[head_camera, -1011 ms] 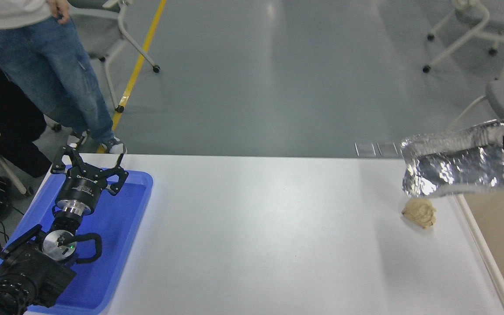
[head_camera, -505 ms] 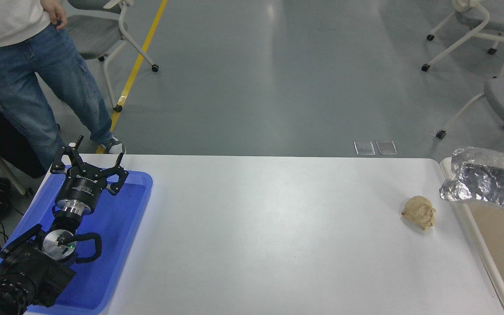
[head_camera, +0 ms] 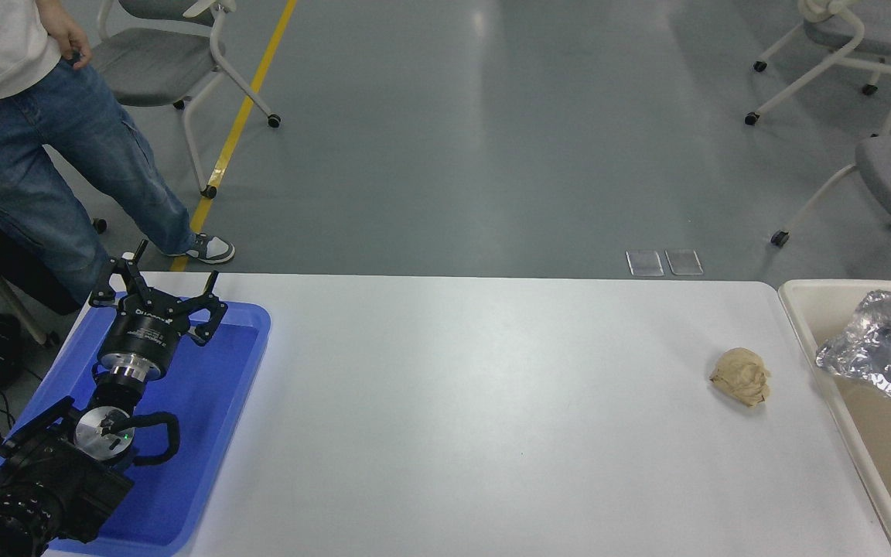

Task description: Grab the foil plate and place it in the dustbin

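Observation:
The foil plate point(head_camera: 882, 352), shiny crinkled silver, is held tilted by my right gripper above the dustbin point(head_camera: 801, 309) at the table's right edge, partly cut off by the picture's right border. The dustbin is beige with a thick off-white rim. My right gripper does not show anywhere in the head view. My left gripper point(head_camera: 158, 292) is parked at the lower left over the blue tray, its fingers spread open and holding nothing.
A small tan wadded lump point(head_camera: 741, 374) lies on the white table point(head_camera: 476, 402) just left of the dustbin. A flat blue tray point(head_camera: 206, 433) sits at the left. A person in jeans point(head_camera: 43, 155) stands at the far left; chairs stand on the floor beyond.
The foil plate went from hanging in the right gripper above the table's right end to being held lower above the dustbin. The right gripper left the view. The person stepped slightly left.

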